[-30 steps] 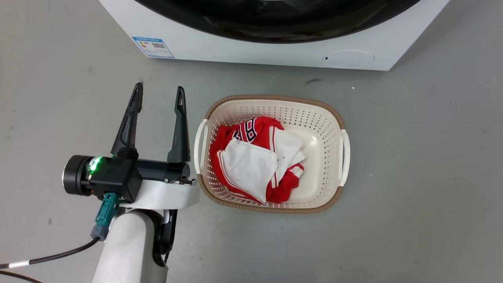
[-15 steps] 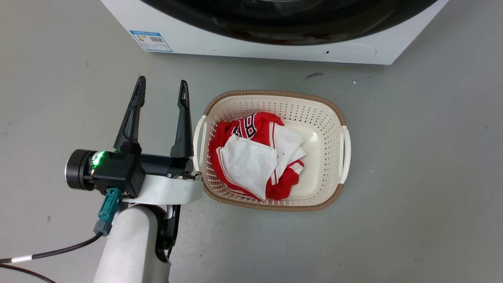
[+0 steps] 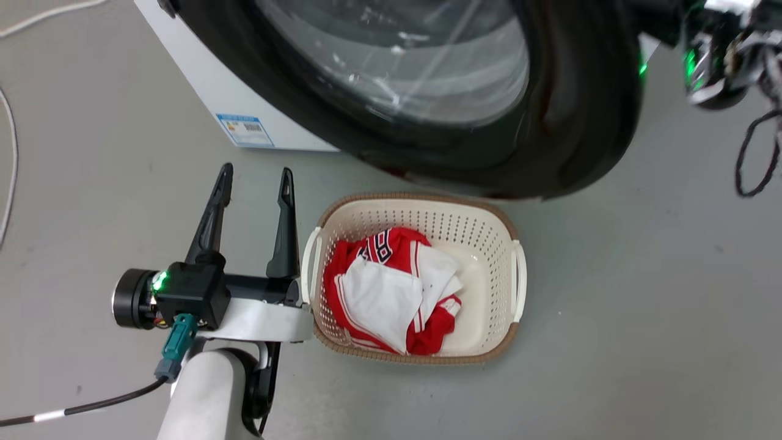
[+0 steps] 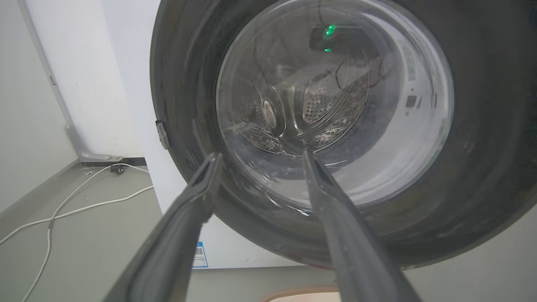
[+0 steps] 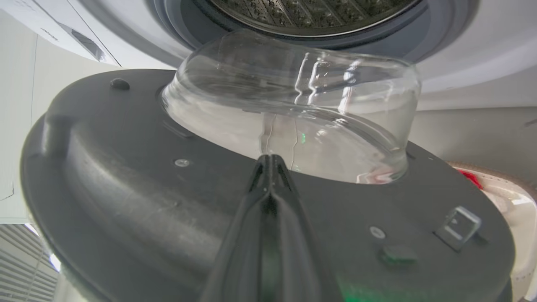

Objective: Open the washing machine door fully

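The washing machine door, a glossy black disc with a domed glass centre, stands swung out from the white washer and reaches over the basket's far rim. My right arm's wrist sits past the door's right edge. In the right wrist view my right gripper is shut, its fingers lying along the door's dark inner face just below the glass bowl. My left gripper hangs open over the floor, left of the basket, and points at the door's outer side.
A cream laundry basket holding red and white clothes sits on the grey floor under the door's lower edge. Behind the door are the steel drum and its grey ring. A white cable runs along the floor at left.
The head camera has lifted its view. The door has swung out from the washer's front, over the basket's far rim, and my right arm's wrist has come into view. My left gripper stays open.
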`<state>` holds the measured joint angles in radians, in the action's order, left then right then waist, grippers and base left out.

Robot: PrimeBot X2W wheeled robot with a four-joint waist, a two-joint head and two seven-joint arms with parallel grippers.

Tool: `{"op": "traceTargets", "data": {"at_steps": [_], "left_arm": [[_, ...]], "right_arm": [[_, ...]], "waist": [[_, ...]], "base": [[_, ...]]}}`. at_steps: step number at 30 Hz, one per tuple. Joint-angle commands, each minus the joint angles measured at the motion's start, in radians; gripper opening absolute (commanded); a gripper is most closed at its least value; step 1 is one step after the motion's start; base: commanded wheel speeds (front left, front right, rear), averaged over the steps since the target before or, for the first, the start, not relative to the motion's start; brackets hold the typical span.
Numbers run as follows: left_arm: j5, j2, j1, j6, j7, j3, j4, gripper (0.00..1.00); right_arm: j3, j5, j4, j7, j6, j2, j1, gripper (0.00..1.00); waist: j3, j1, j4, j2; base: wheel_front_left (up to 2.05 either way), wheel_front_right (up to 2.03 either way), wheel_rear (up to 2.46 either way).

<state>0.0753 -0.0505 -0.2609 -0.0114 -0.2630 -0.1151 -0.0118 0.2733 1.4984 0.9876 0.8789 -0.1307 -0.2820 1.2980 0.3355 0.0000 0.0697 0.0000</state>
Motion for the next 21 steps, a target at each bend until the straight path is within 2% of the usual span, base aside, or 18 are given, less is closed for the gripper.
{"op": "traceTargets", "data": {"at_steps": [1, 10, 21], "left_arm": [[0.003, 0.000, 0.022, 0.003, -0.003, 0.006, -0.005, 1.00], [-0.001, 0.000, 0.088, 0.018, -0.003, 0.007, -0.021, 1.00], [0.004, 0.000, 0.118, 0.027, -0.003, -0.006, -0.032, 1.00]], "right_arm": [[0.004, 0.013, -0.018, 0.021, 0.000, 0.018, -0.044, 0.00], [0.026, 0.052, -0.115, 0.081, 0.000, 0.100, -0.207, 0.00], [0.072, 0.078, -0.228, 0.129, 0.000, 0.194, -0.333, 0.00]], "waist": [[-0.053, 0.0000, -0.008, 0.0000], [-0.147, 0.0000, -0.017, 0.0000], [-0.183, 0.0000, -0.005, 0.0000]], "base": [[0.00, 0.00, 0.00], [0.00, 0.00, 0.00], [0.00, 0.00, 0.00]]}}
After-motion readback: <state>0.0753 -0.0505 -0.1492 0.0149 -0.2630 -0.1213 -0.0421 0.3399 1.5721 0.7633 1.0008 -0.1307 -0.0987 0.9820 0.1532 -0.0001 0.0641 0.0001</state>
